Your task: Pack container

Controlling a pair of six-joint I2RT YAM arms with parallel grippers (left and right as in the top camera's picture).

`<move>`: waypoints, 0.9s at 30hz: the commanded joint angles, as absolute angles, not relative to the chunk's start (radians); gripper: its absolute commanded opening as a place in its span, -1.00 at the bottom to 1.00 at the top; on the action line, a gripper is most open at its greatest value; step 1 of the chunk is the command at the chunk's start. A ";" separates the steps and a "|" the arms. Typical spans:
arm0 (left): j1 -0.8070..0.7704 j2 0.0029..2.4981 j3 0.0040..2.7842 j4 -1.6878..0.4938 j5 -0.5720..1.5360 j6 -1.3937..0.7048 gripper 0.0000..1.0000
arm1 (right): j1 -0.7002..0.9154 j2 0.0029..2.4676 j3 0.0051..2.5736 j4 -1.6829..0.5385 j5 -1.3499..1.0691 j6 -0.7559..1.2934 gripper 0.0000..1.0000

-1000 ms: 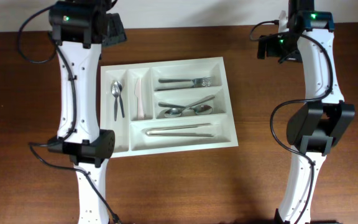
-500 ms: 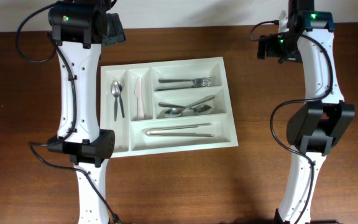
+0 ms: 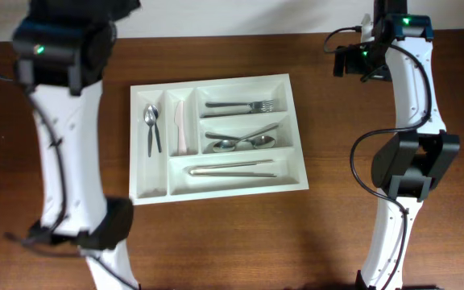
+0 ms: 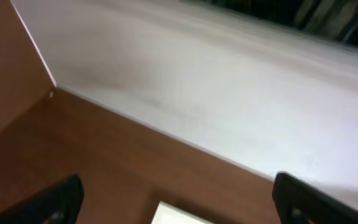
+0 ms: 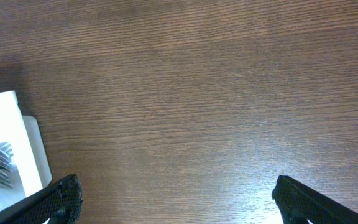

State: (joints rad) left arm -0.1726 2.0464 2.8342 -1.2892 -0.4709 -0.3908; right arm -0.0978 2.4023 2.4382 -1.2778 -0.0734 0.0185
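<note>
The container, a white cutlery tray, lies in the middle of the brown table. Its slots hold small spoons, a pale knife, forks, larger spoons and long silver utensils. My left gripper is open and empty above the table's back edge, with a white tray corner just below it. The left arm looms blurred at the far left of the overhead view. My right gripper is open and empty over bare wood, right of the tray's corner.
A white wall runs behind the table's back edge. The right arm stands along the right side, its base near the front edge. Bare wood lies between the tray and the right arm.
The left arm has swung left and up toward the camera, away from the tray's back left corner. The right arm and the tray's contents have not moved.
</note>
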 commanded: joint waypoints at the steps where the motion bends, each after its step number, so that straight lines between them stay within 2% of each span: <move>1: -0.174 1.926 2.648 -1.199 -0.495 -0.399 0.98 | -0.106 2.399 2.437 -1.275 -0.078 0.012 0.98; 11: -0.143 1.451 1.785 -0.717 -0.490 -0.398 0.99 | -0.106 2.399 2.437 -1.275 -0.078 0.012 0.98; 20: -0.032 0.986 1.061 -0.234 -0.358 -0.362 0.99 | -0.106 2.399 2.437 -1.275 -0.078 0.012 0.98; 27: 0.006 0.656 0.684 -0.084 -0.306 -0.253 0.98 | -0.106 2.399 2.437 -1.275 -0.078 0.012 0.98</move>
State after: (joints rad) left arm -0.0040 0.7490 0.7872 -0.1028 -0.3538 -0.3283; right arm -0.0978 2.4023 2.4382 -1.2778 -0.0734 0.0181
